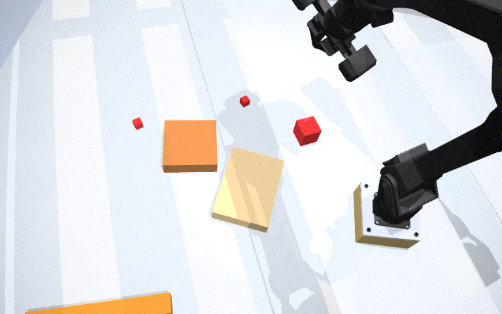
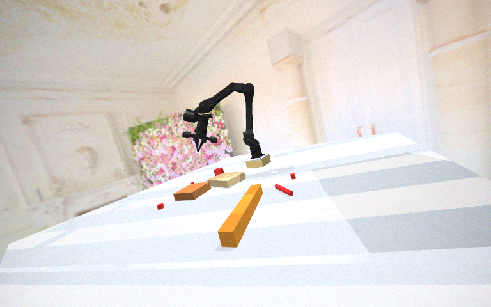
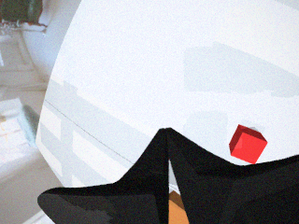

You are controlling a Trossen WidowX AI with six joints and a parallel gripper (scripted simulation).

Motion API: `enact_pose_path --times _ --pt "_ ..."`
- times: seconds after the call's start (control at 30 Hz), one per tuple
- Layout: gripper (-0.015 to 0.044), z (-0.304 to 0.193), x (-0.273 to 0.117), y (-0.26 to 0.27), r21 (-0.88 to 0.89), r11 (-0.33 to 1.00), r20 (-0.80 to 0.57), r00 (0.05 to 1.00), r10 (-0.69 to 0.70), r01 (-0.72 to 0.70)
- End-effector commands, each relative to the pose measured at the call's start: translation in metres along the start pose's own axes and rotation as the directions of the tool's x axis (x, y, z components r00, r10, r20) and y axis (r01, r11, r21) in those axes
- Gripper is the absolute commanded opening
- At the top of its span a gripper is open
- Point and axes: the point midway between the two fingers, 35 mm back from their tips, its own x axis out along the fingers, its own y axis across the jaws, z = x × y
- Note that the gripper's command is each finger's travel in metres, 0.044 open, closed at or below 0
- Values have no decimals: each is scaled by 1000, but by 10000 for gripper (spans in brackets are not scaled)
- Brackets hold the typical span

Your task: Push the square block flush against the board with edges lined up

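Note:
The orange square block (image 1: 189, 142) (image 2: 192, 190) lies flat. The tan board (image 1: 251, 181) (image 2: 226, 179) lies flat beside it, turned at an angle to it. In the top view, a narrow wedge of table shows between the block's right side and the board's left side; they look apart. My gripper (image 1: 316, 44) (image 2: 198, 149) (image 3: 164, 133) is shut and empty, raised above the table behind both parts. An orange patch (image 3: 177, 212), probably the block, shows through the slit between the fingers in the wrist view.
A larger red cube (image 1: 307, 130) (image 2: 218, 171) lies near the board. Small red cubes (image 1: 244, 101) (image 1: 137, 123) lie near the block. A long orange bar (image 1: 110, 304) (image 2: 240, 217) and a red rod (image 2: 284, 190) lie farther off. The arm's base (image 1: 388, 237) (image 2: 257, 161) stands beyond the board.

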Motion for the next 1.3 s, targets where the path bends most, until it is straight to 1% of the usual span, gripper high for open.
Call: enact_pose_path --times 0.0,0.3,0.6,0.87,0.97,1.03,1.27 --pt "0 -37 15 -6 -111 992 -78 994 -75 66" --pt "0 -108 32 -29 -354 920 -174 955 -240 167" --pt "0 -170 38 -65 -584 778 -193 892 -409 231" --pt "0 -174 41 -69 -600 765 -191 887 -421 234" --pt "0 -181 77 -85 -598 766 -189 888 -419 234" --pt "0 -183 87 -91 -598 767 -188 889 -418 234" --pt "0 -184 86 -91 -598 767 -188 889 -418 234"
